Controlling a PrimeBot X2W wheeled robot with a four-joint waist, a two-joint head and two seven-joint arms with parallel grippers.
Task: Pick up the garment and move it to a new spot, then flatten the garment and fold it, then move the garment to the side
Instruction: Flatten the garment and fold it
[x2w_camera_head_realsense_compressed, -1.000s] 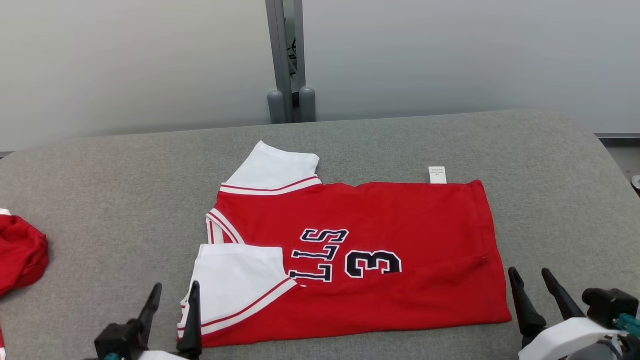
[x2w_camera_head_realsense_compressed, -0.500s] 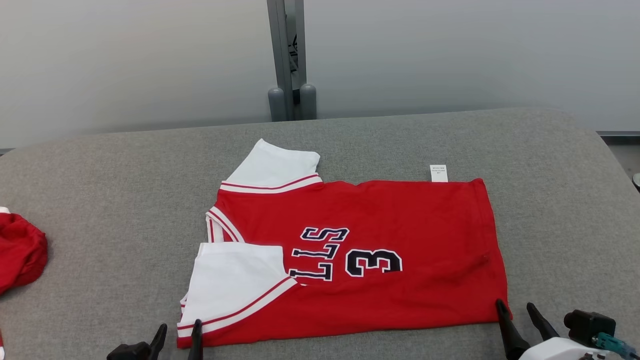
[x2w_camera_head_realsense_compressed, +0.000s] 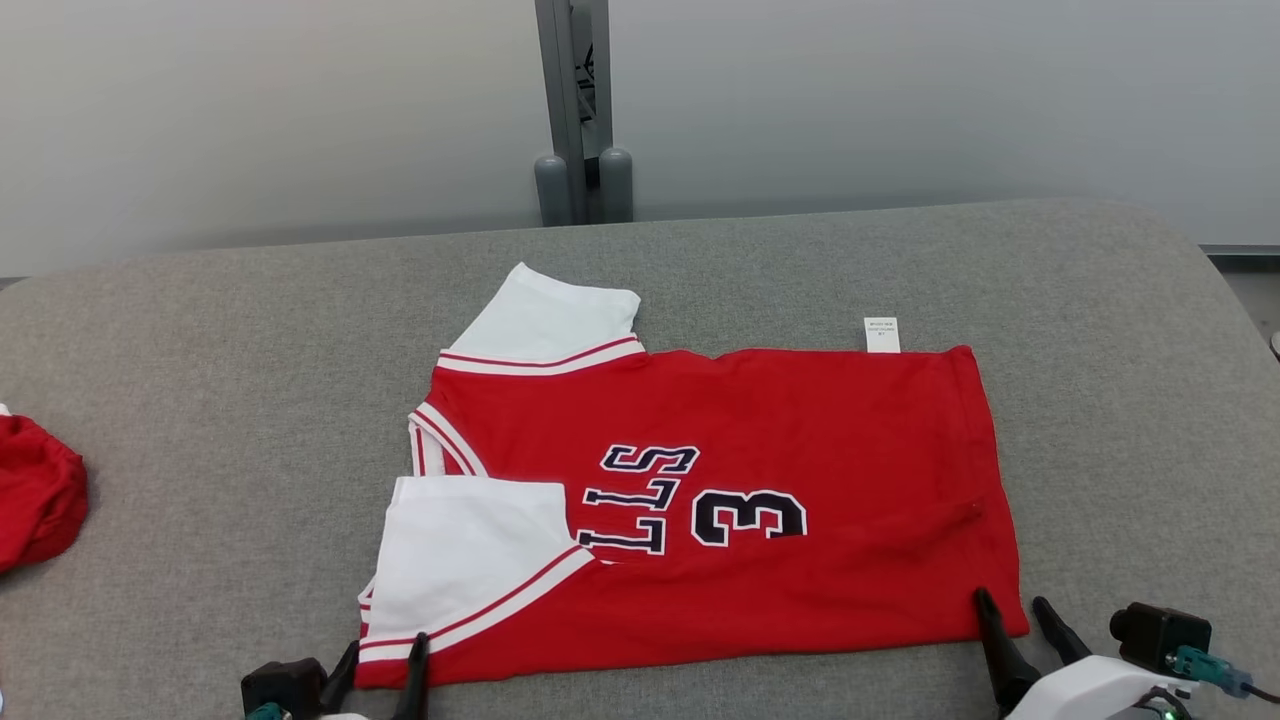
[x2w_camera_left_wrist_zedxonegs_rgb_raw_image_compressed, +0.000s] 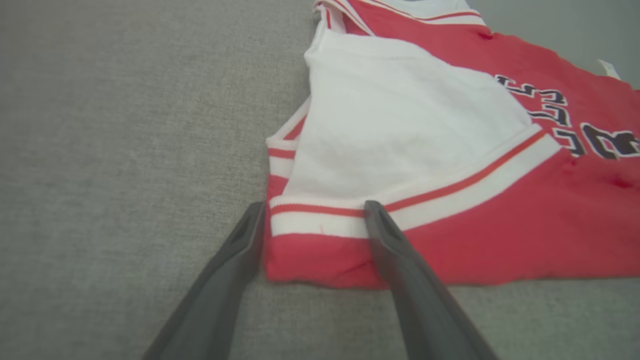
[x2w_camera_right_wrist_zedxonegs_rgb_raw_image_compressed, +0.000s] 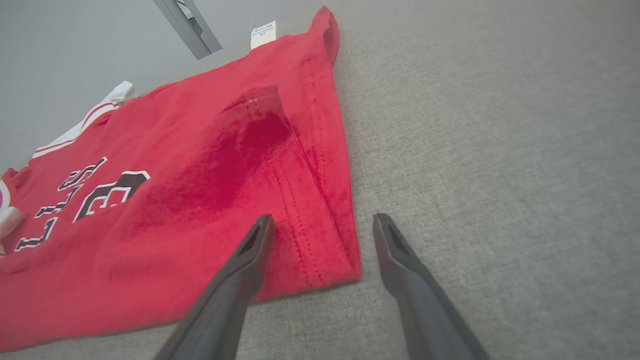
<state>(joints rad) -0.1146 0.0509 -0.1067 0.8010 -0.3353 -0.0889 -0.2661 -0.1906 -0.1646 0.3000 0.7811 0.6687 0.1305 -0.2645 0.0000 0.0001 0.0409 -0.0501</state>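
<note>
- Crumpled red cloth (x2w_camera_head_realsense_compressed: 35, 490): at the far-left edge of the grey fabric-covered table (x2w_camera_head_realsense_compressed: 200, 330), well apart from the work. Leave it alone.
- Left gripper (x2w_camera_head_realsense_compressed: 385, 645): near left, its two dark fingers spread wide and holding nothing. The left wrist view shows them straddling the near-left corner of the next entry.
- Red cotton jersey (x2w_camera_head_realsense_compressed: 800, 420) with dark lettering: at the table's centre, lying flat, collar to the left and hem to the right. The near white striped sleeve (x2w_camera_head_realsense_compressed: 470, 550) is folded in over the chest.
- Small white care label (x2w_camera_head_realsense_compressed: 881, 334): sticks out past the far edge, right of centre.
- Right gripper (x2w_camera_head_realsense_compressed: 1012, 600): near right, fingers parted and empty. One is above the near hem corner, the other over bare table.
- Step in hand, as judged: grasping both near corners to fold the jersey toward its far edge.
- Method advised: slide one finger of each claw under every layer, the sleeve cuff included. Close both together and lift evenly with the near edge taut. Lay that edge squarely along the far edge without dragging the body.
</note>
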